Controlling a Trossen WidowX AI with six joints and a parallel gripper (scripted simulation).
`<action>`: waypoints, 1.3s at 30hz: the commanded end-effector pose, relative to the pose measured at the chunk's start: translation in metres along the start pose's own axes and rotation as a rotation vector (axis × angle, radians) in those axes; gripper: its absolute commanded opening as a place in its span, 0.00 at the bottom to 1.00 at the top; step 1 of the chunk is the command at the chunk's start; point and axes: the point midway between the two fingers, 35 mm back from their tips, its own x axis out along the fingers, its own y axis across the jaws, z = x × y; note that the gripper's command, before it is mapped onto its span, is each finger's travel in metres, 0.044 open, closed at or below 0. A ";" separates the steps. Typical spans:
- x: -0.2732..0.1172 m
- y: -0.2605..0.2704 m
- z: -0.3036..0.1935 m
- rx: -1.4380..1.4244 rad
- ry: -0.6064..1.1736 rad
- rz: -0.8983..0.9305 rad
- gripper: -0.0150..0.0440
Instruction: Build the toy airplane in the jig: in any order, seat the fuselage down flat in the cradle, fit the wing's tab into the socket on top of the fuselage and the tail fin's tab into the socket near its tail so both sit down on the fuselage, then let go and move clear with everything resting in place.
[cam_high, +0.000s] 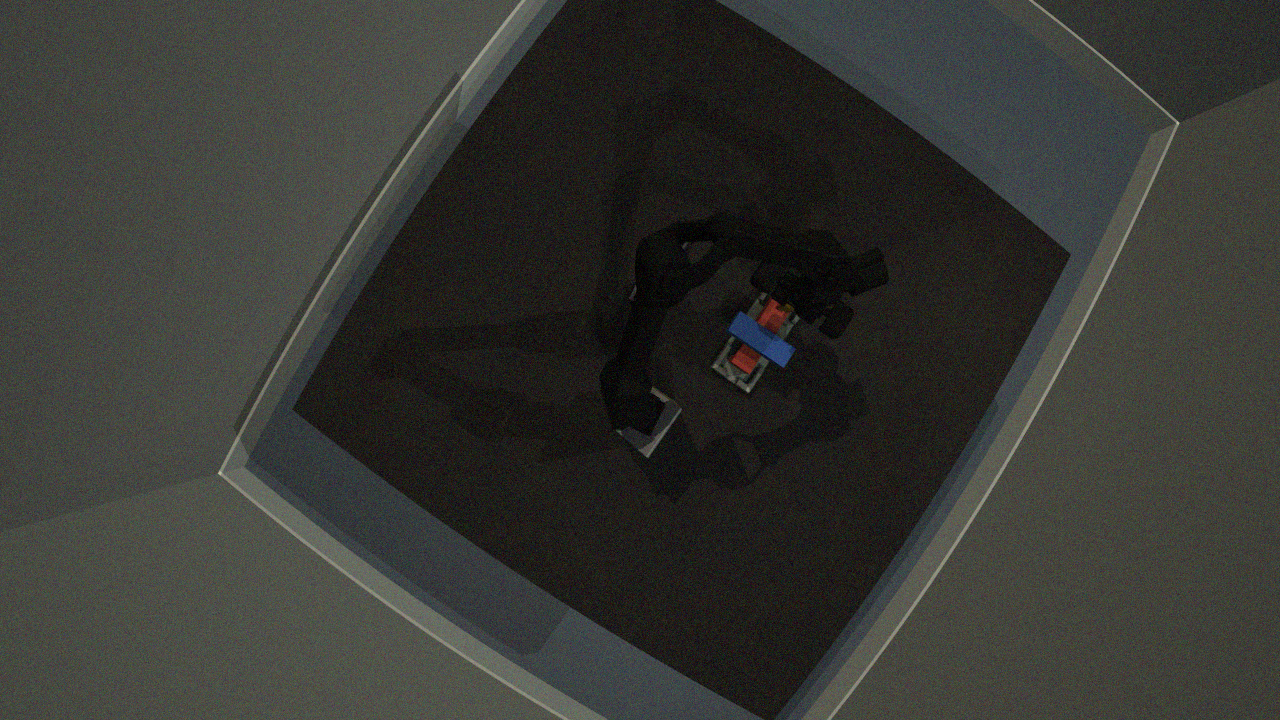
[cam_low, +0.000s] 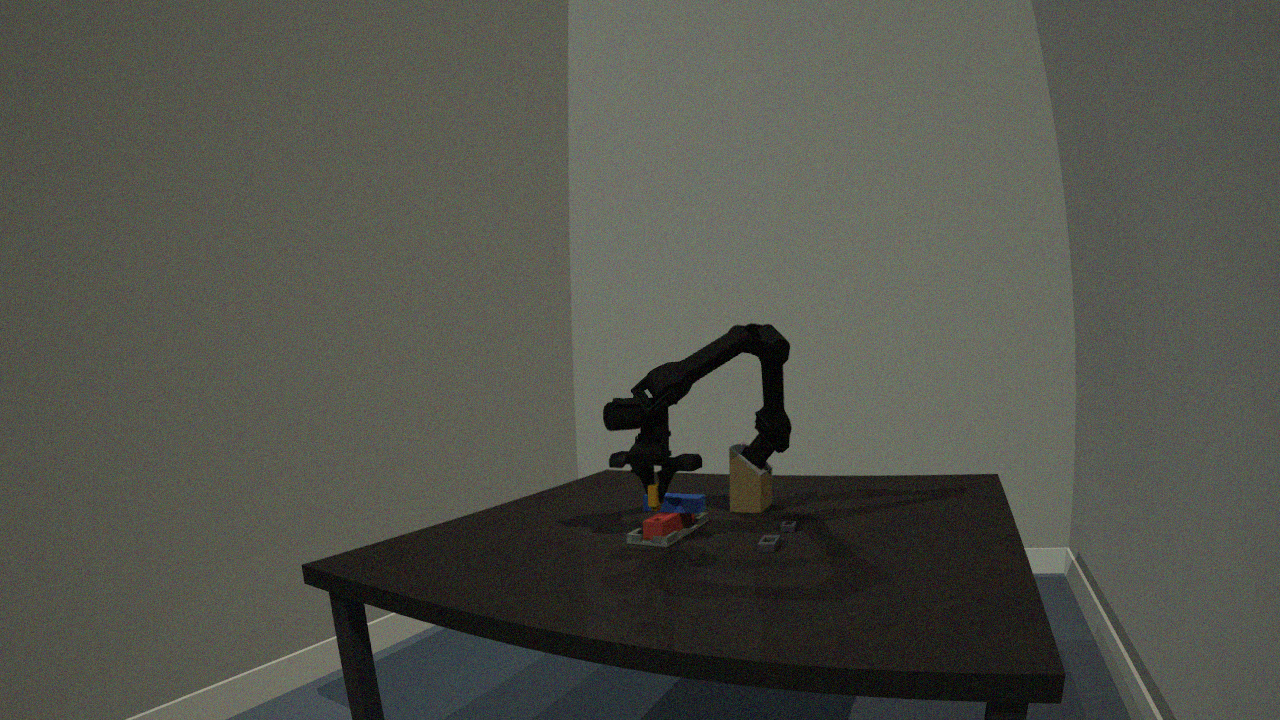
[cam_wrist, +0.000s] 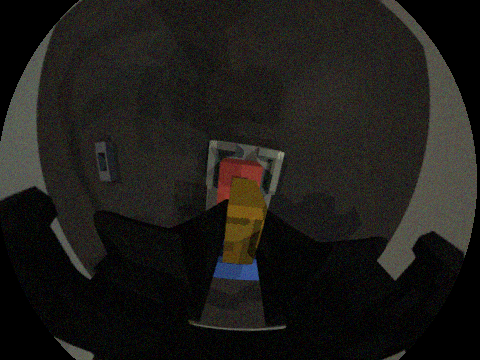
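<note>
The red fuselage lies lengthwise in the grey cradle and looks flat. The blue wing lies level across the top of the fuselage; its tab is hidden. My gripper is shut on the yellow tail fin and holds it upright over the tail end. In the exterior view a small gap shows between fin and fuselage. The fin hides the tail socket in the wrist view, and the top view shows only a speck of it.
Two small grey holders, one nearer and one farther, stand on the dark table beside the cradle. The arm's tan base block stands behind them. The wing lies close to the gripper.
</note>
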 end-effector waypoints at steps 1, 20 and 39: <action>0.011 0.000 -0.002 0.009 0.007 0.010 0.36; 0.026 0.001 -0.003 0.008 0.007 0.011 0.36; 0.027 0.000 -0.003 0.008 0.007 0.011 0.36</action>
